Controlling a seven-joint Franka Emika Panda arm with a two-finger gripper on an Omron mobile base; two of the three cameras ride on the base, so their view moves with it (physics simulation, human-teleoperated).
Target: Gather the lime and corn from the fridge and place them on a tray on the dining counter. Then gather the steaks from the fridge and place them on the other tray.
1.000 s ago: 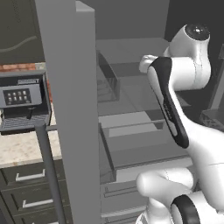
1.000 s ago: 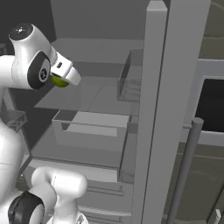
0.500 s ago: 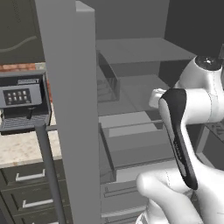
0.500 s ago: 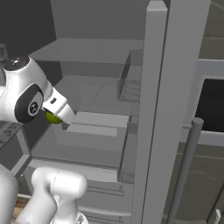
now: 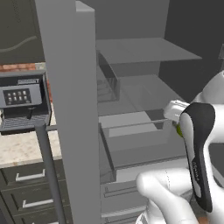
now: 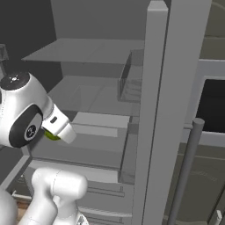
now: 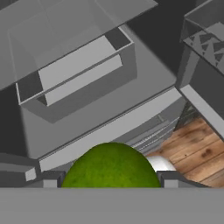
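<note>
The lime (image 7: 110, 166), bright green and round, sits between my gripper's (image 7: 109, 181) two dark fingertips (image 7: 46, 180), which are shut on it. From the base it shows as a green sliver (image 6: 52, 135) under the white hand, and again as the lime (image 5: 179, 130) beside the forearm. The hand hangs low in front of the open fridge (image 6: 88, 101), outside its grey shelves. A pulled-out fridge drawer (image 7: 83, 74) lies ahead of the hand. The corn, steaks, trays and dining counter are out of view.
The open fridge doors (image 5: 65, 109) (image 6: 158, 110) stand on either side, with a long handle (image 6: 184, 171) at the right. A black appliance (image 5: 22, 100) sits on the wall counter (image 5: 22, 148) above dark drawers (image 5: 26, 197). Wooden floor (image 7: 197, 148) lies below.
The arm has swung down and back out of the fridge, carrying the lime from shelf height to drawer height. The grip has stayed the same.
</note>
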